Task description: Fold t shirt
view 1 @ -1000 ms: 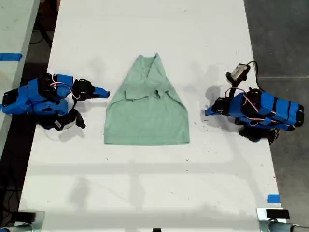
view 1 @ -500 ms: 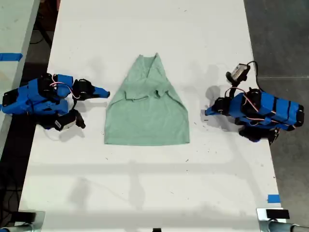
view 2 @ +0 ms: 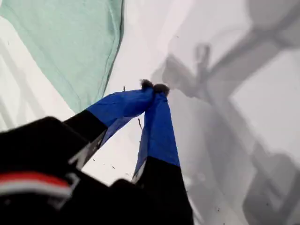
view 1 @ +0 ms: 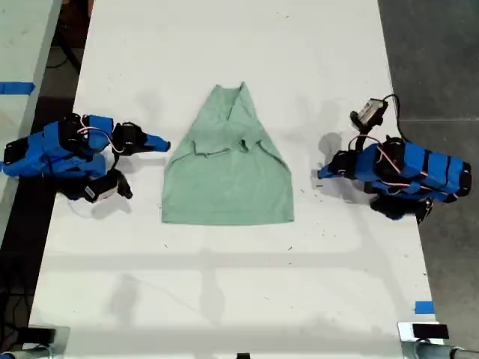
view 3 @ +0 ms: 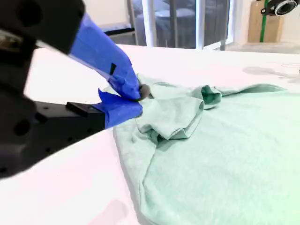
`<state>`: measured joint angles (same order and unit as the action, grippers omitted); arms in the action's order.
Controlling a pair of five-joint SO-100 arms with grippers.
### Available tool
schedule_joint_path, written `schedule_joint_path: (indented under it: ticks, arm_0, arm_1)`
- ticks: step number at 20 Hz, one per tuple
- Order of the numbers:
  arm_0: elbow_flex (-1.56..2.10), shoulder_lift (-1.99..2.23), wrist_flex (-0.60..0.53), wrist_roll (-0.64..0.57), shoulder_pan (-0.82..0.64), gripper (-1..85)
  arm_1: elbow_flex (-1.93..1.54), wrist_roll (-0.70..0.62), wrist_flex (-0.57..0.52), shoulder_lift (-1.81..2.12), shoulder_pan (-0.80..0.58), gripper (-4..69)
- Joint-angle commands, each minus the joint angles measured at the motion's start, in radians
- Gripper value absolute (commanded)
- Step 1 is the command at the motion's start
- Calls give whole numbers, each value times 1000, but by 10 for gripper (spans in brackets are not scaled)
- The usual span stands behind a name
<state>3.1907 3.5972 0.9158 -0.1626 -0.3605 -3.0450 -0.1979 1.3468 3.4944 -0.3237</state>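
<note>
Exterior view, left to right.

Exterior view's left: my second gripper (view 1: 165, 142) lies low over the white table (view 1: 224, 299). Its jaws are pressed together with nothing visibly between them. The tip is just beside the shirt's edge, level with the tucked sleeve. In the second wrist view the same gripper (view 3: 139, 96) sits right at that bunched sleeve fold; I cannot tell whether it touches the cloth.

Centre: the t shirt (view 1: 228, 179) lies flat on the table between the two arms. Both sleeves are turned inward, so the outline tapers toward the collar end. The hem is straight and spread wide. The surface shows light wrinkles.

Exterior view's right: my first gripper (view 1: 320, 174) is also closed and empty, and stands apart from the shirt's edge. The first wrist view shows the tips (view 2: 154, 86) meeting over bare table, with the cloth (view 2: 70, 47) off to one side.

Handling judgement:
- The cloth looks thin, light and limp. It should drape and sag from any pinch point, and it will not hold a shape.
- It may slide on the smooth tabletop if pushed rather than lifted.
- The layers at the sleeve fold (view 3: 173, 117) are loose and could come undone if snagged.
- Best holds are probably the two hem corners (view 1: 166, 218), one per gripper, pinching the edge layers together.
- The folded section is at risk of dragging out of line.
</note>
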Motion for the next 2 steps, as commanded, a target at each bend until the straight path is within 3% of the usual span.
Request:
schedule_joint_path:
  ticks: [1, 2]
  arm_0:
    - [11, 8, -5, 23, 5, -1]
    - [11, 8, -5, 23, 5, -1]
  arm_1:
    - [-14, -8, -14, 15, 8, -12]
    - [-14, -8, -14, 15, 6, -12]
